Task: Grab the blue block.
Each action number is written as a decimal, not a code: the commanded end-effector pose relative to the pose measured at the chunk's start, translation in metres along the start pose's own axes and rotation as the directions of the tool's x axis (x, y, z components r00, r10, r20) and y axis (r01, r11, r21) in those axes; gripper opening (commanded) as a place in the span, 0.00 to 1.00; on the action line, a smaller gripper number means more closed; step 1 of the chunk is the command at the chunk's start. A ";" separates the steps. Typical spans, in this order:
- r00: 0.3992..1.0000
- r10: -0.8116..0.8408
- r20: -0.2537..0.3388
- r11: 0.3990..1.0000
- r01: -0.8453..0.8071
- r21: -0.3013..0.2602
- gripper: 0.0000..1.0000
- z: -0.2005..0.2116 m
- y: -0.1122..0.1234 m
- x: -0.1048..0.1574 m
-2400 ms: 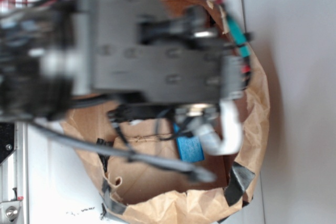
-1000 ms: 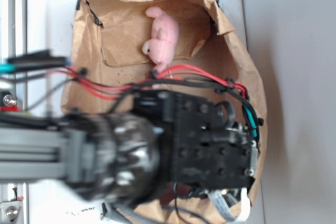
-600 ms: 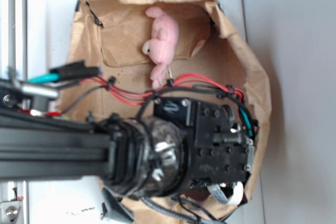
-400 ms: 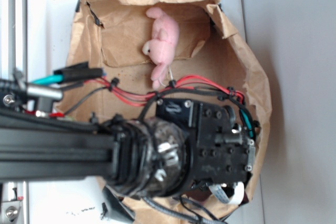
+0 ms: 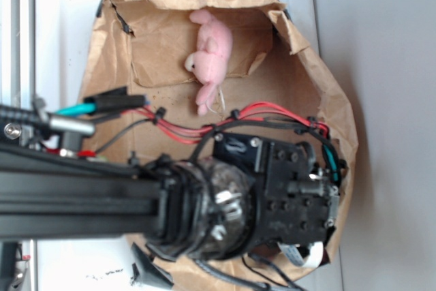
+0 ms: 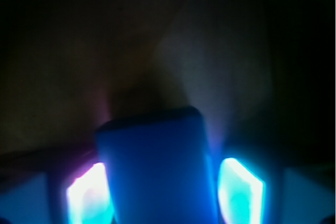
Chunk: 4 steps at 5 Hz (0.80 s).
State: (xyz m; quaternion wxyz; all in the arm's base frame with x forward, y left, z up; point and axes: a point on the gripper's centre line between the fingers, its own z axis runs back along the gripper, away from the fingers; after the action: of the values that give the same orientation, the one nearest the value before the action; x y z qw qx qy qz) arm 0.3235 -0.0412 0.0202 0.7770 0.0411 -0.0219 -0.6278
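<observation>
**Claw low in the paper-lined box, blue block between its fingers**

The arm [image 5: 82, 192] reaches in horizontally from the left edge of the exterior view and bends down at the wrist, so the black wrist housing [image 5: 293, 192] and its motor fill the lower right part of the box. Red and black cables [image 5: 225, 119] loop over the top of the housing. The claw itself is hidden beneath the housing in this view.

In the wrist view the claw [image 6: 165, 192] points down into a dark space. The blue block [image 6: 157, 166] stands between the two fingers [image 6: 86, 195], which glow bright on either side of it, close against its flanks. The picture is dark and blurred, so whether the fingers press on the block or only flank it cannot be told. The block fills the lower middle of that view and is not seen from the exterior.

The pink plush toy [image 5: 210, 59] lies near the top of the box, well apart from the wrist housing, against a folded flap of brown paper [image 5: 157, 46]. The crumpled paper lines the whole box and rises as a rim [image 5: 340, 114] on the right. The box sits on a white bench [image 5: 75, 39]; a pale grey surface [image 5: 388, 100] runs along the right side.
</observation>
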 end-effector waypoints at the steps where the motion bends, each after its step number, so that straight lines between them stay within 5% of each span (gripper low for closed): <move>1: 0.994 0.102 0.043 0.995 -0.102 -0.002 0.00 0.030 -0.021 -0.012; 3: 0.942 0.323 0.092 0.945 -0.327 0.027 0.00 0.094 -0.028 -0.068; 4: 0.830 0.547 0.114 0.833 -0.553 0.030 0.00 0.122 -0.031 -0.085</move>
State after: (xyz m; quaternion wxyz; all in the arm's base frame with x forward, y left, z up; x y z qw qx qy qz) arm 0.2675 0.0436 0.1185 0.9213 -0.0019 -0.0574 -0.3845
